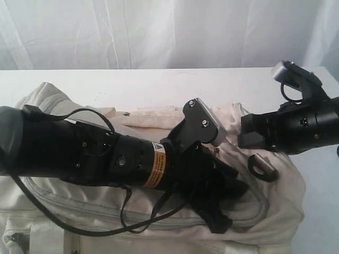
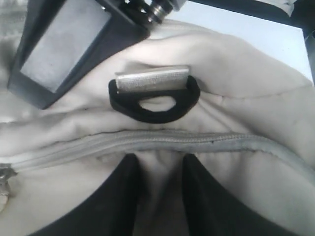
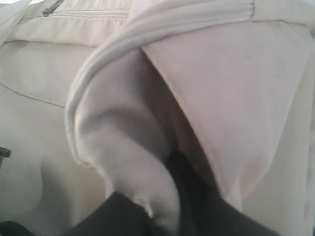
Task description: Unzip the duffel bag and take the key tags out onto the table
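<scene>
The cream duffel bag lies slumped on the white table, and its grey zipper looks closed along the stretch I can see. My left gripper presses down on the bag's top just short of the zipper, its jaws partly open over a creased fold of fabric. My right gripper is at the bag's right end, a thick fold of cloth between its jaws. One of its fingers shows a metal pad beyond the zipper. The key tags are out of view.
A white curtain hangs behind the table. The left arm lies across the bag with a loose black cable over the fabric. A side pocket zipper shows in the right wrist view.
</scene>
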You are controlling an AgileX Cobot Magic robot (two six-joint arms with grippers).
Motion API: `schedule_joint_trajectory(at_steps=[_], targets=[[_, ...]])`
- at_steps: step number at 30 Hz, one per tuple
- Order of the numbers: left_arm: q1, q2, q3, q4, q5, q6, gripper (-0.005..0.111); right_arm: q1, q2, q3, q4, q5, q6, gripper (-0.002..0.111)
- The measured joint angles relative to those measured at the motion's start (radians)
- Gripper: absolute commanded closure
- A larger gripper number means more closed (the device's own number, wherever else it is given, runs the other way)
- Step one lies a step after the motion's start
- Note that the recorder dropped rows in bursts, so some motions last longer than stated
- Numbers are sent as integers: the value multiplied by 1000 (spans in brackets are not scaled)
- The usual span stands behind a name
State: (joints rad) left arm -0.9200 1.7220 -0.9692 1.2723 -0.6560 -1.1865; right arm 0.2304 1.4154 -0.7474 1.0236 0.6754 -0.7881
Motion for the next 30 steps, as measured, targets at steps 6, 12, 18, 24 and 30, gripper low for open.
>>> schedule_joint_trajectory(at_steps=[6, 12, 18, 24, 30], targets=[[2, -70, 0, 8, 75, 16, 71, 2, 0, 0, -104, -38, 0, 108], [39, -174, 0, 10, 208, 50, 71, 2, 0, 0, -148, -52, 0, 108], [60, -177, 0, 8, 396, 145, 57, 2, 0, 0, -152, -69, 0, 108], [60, -82, -14, -63, 371, 232, 49, 2, 0, 0, -150, -75, 0, 108], [60, 16, -91, -109, 283, 245, 49, 2, 0, 0, -146, -75, 0, 108]])
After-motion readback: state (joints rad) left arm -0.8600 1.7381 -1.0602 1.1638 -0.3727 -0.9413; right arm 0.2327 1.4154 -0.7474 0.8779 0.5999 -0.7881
